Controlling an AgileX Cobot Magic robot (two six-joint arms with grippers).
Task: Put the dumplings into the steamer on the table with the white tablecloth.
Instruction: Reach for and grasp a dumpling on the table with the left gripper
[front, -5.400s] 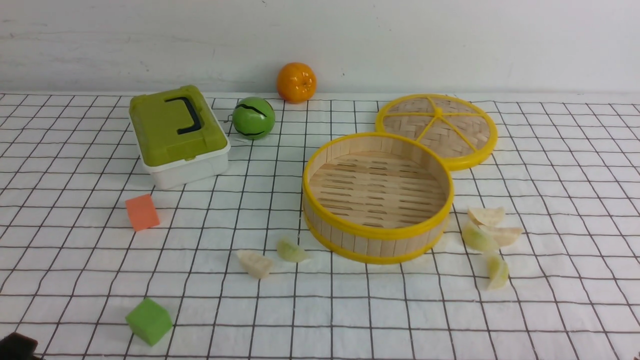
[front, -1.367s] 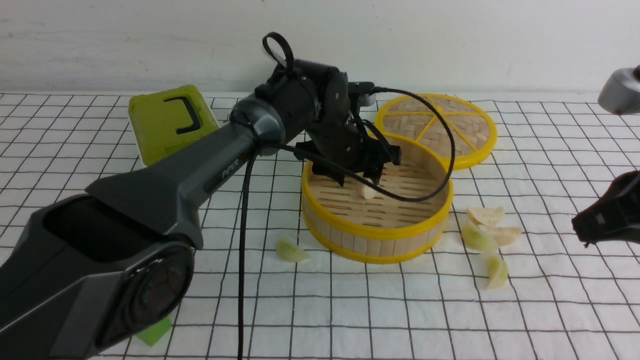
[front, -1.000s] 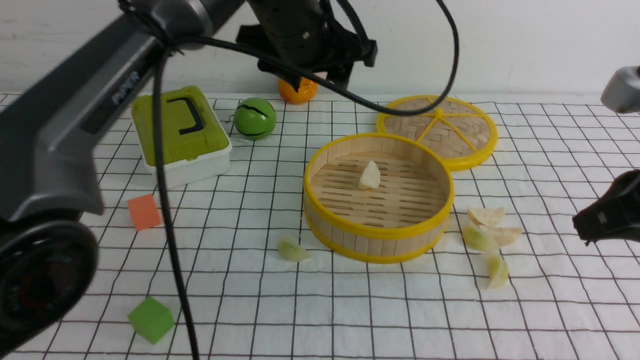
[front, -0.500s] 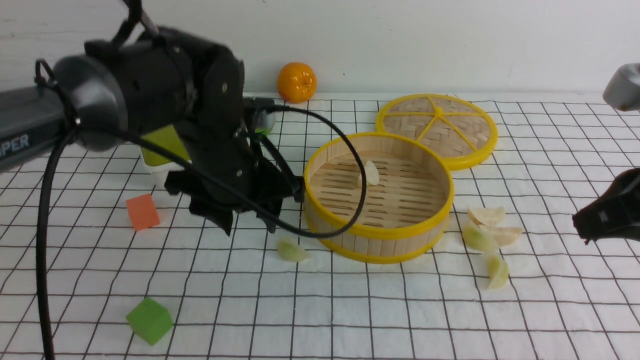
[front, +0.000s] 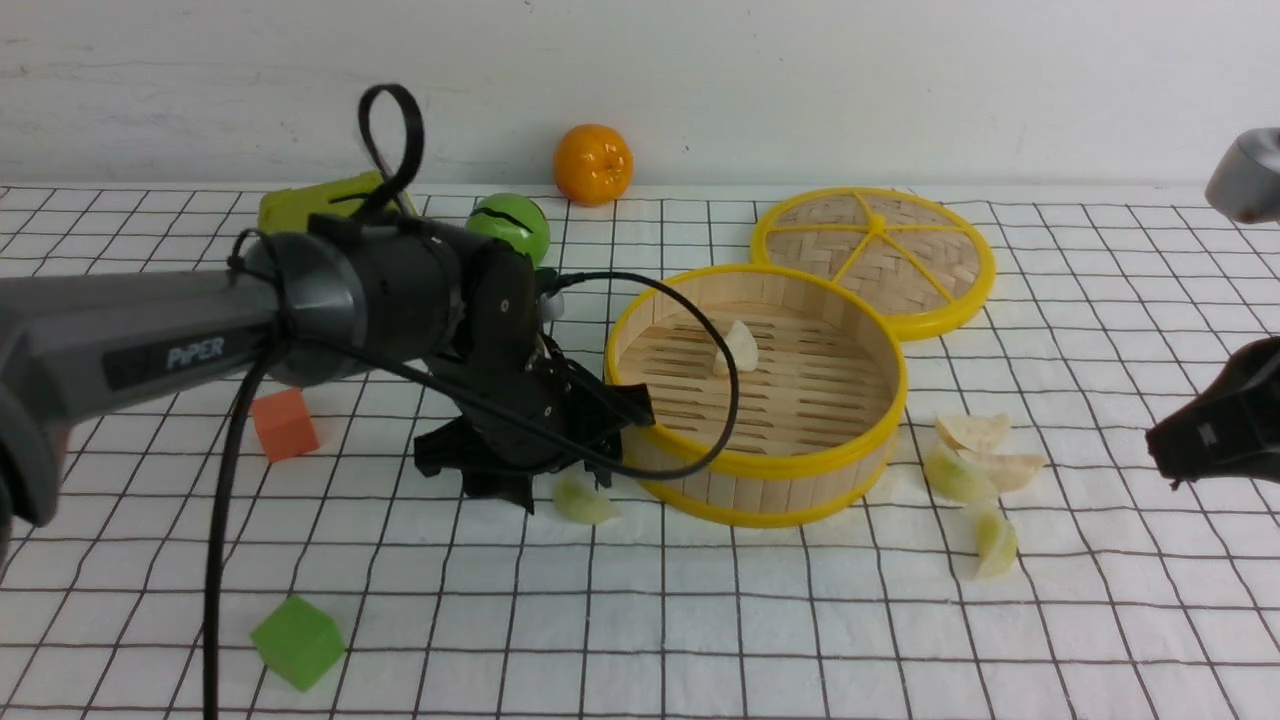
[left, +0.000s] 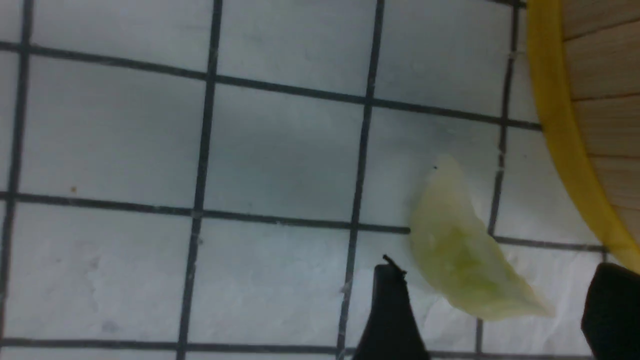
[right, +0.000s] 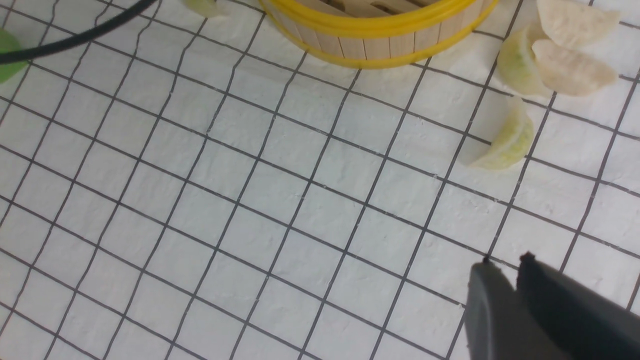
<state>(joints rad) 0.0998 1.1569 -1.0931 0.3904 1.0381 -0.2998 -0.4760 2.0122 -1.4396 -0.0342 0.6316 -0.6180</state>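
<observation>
Surface (front: 700, 620) nearest: the right tool (right: 505, 261) hangs over it, pinched closed on nothing. The left tool (front: 563, 488) has swung down, jaws spread wide around the pale green dumpling (left: 457, 255) beside the steamer (front: 760, 465); beyond, one cream dumpling (front: 738, 348) already lies inside, so the second pick begins.

steamer (front: 745, 490) pale bamboo slats, glossy yellow plastic rims, white tablecloth (right: 280, 200) matt, finely wrinkled cloth, green dumpling (left: 460, 255) waxy, semi-translucent, lid (front: 820, 250) woven bamboo
</observation>
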